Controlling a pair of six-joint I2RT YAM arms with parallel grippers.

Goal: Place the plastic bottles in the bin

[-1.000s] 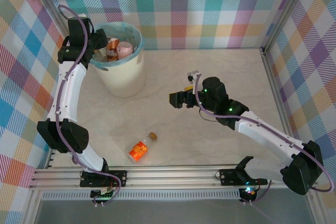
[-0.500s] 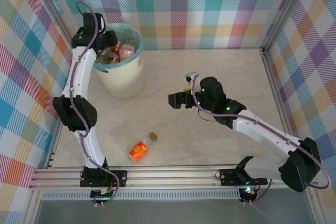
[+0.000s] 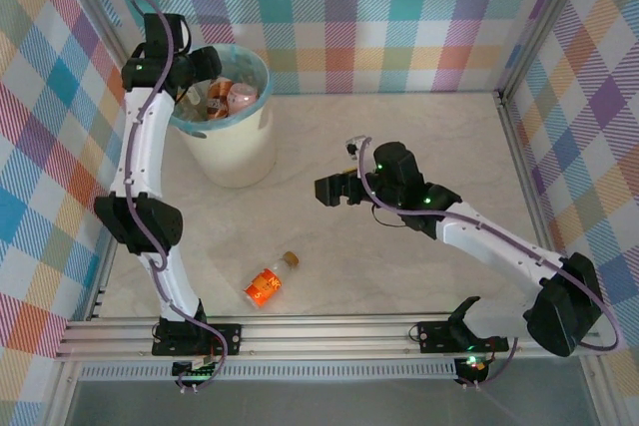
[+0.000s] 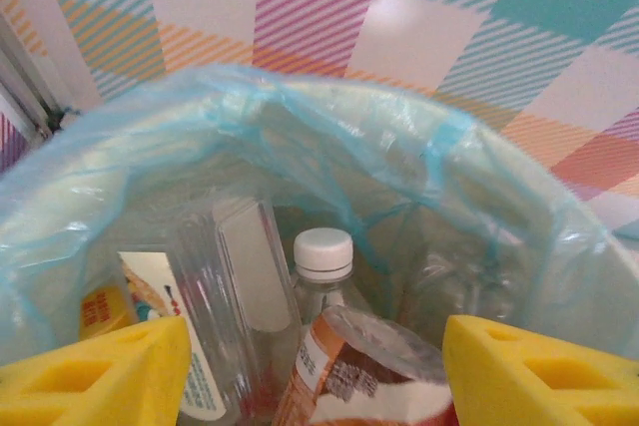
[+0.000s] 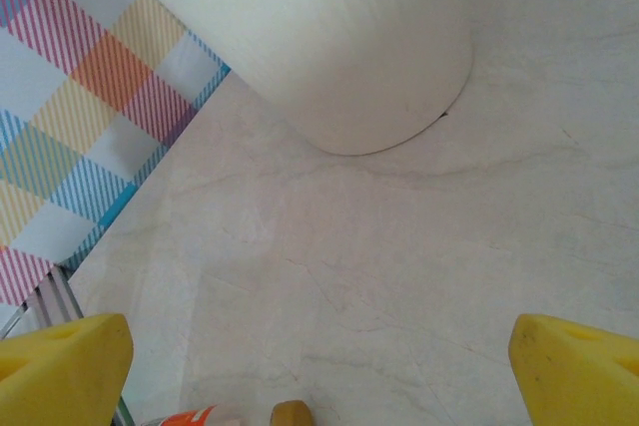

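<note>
Surroundings: pale marbled table [image 3: 419,137] closed in by plaid walls [image 3: 399,7], with a metal rail along the near edge
Loose bottle [image 3: 265,286]: lies flat near the near rail, well apart from the bin; its long axis runs diagonally, brown cap [image 3: 291,259] to the far right, base to the near left
Its label: orange, writing too small to read
Bin [image 3: 235,142]: far left corner, teal bag over the rim, several bottles [image 3: 228,95] inside; a white-capped clear one [image 4: 324,266] stands upright
Labels inside: brown and pink, text blurred
Left gripper [image 4: 315,366]: over the bin's mouth, fingers spread, nothing pinched
Right gripper [image 3: 329,190]: mid-table, fingers spread wide, nothing between them
Open room: bare table from the bin across to the right wall
</note>
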